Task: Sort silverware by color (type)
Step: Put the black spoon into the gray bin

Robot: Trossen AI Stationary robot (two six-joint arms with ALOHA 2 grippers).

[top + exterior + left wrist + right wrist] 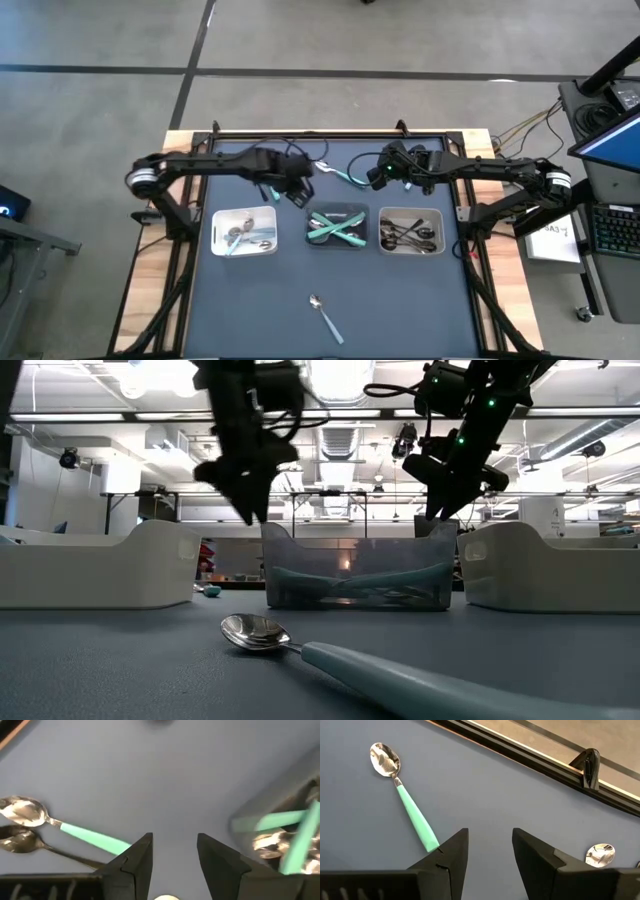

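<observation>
Sorting looks mostly done: three trays in a row, one colour each. Nearest, in front of the middle tray (336,243), one light-blue-handled spoon (325,315) lies alone, unsorted. Middle tray holds teal pieces, crossed; exact count unclear. Left tray (245,248) holds light-blue pieces, right tray (410,249) dark ones. Behind the middle tray, left gripper (297,194) and right gripper (380,176) hover, both with jaws spread, nothing held. Just behind them lies a loose teal spoon (402,795), probably the next pick, with a plain steel spoon (22,843) beside it.
</observation>
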